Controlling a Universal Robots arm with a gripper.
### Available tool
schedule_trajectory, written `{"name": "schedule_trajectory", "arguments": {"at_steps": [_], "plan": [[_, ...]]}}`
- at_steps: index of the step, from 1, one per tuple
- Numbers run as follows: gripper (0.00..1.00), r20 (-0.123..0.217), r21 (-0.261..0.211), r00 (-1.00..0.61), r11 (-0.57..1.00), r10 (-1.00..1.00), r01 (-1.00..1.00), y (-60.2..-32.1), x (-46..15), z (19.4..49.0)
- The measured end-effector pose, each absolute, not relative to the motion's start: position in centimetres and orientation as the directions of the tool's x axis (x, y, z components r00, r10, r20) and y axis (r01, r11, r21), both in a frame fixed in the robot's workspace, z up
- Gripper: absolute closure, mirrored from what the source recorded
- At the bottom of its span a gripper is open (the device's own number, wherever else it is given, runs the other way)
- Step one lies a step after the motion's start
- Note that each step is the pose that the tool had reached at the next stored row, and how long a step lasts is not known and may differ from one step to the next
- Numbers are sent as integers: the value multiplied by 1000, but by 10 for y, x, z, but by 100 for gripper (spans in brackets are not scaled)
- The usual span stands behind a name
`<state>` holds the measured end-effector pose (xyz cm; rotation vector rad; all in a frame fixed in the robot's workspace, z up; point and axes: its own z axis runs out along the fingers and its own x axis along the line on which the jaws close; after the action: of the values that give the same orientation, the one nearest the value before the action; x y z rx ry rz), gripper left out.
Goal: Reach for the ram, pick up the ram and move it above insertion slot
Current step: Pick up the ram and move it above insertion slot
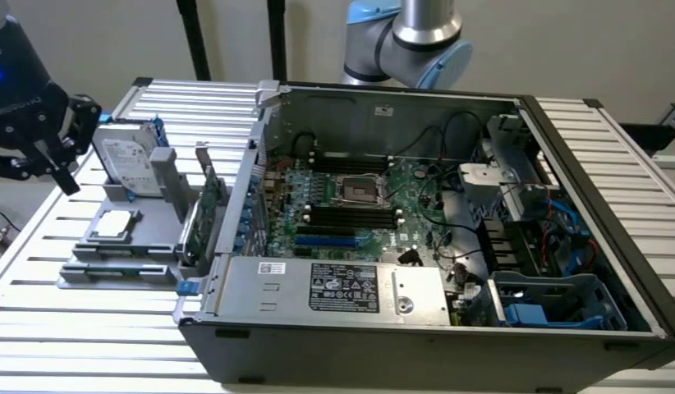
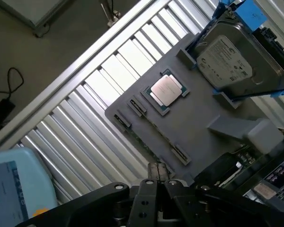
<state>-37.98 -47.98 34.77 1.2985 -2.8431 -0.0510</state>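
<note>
Gripper [image 2: 156, 176] hangs near the grey tray [image 2: 203, 111]; it's shut. Two rams sit in that tray, beside one processor [image 2: 166, 90] and one hard drive [image 2: 225, 61].

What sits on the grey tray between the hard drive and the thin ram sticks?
A square processor chip with a silver lid lies flat there, between the hard drive and the rams; the wrist view shows it plainly.

You find each ram [image 2: 157, 132] as a long, thin strip with a greenish edge, standing on edge in a slot of the grey holder [image 2: 203, 109]. In the exterior view, the rams run along the holder's near edge.
</note>
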Motion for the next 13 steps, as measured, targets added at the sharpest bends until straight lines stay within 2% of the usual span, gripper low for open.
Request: {"name": "schedule_trajectory", "arguments": {"at_steps": [13], "plan": [[89,0,36,-460,460,-888,-887,-480,-380,346]]}}
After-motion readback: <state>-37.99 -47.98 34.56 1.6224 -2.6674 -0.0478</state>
